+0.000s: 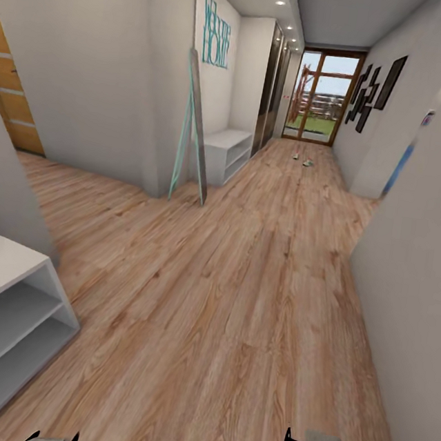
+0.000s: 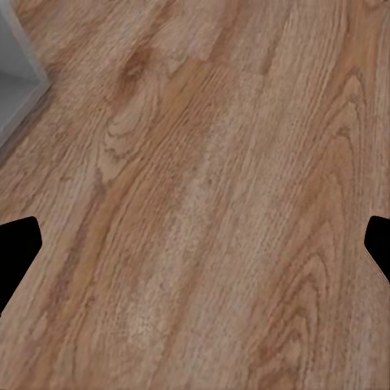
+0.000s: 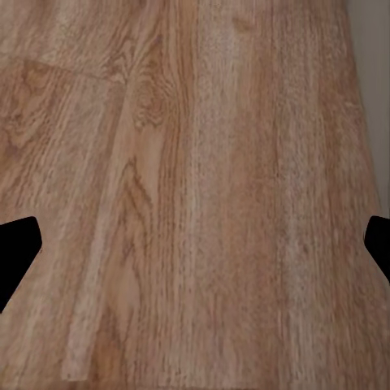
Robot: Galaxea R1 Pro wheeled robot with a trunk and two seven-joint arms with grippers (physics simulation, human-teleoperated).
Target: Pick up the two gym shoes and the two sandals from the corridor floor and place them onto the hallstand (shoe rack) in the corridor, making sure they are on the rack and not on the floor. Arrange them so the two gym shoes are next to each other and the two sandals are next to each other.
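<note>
Corridor: long hallway with pale walls and a glass door (image 1: 322, 95) at the far end, with green outside.
Floor: light brown wood planks (image 1: 237, 306) run the whole length; both wrist views look down on the same wood grain.
Shoes: a few small items (image 1: 302, 159) lie on the floor far away, near the glass door; they are too small to tell which are gym shoes and which are sandals.
Near shelf unit: a light grey unit with two open shelves (image 1: 7, 311) stands at the left edge, close to the robot; its left part is cut off.
Far shelf unit: a low white-grey bench with shelves (image 1: 226, 153) stands against the left wall further along, under teal wall lettering (image 1: 216, 30).
Mirror: a tall narrow mirror (image 1: 196, 130) leans beside the wall corner, just before the far bench.
Right wall: dark picture frames (image 1: 373, 91) hang near the door.
Left end effector (image 2: 195, 248): fingers wide apart, nothing between them, over bare floor.
Right end effector (image 3: 195, 248): fingers also wide apart and empty, over bare floor.
</note>
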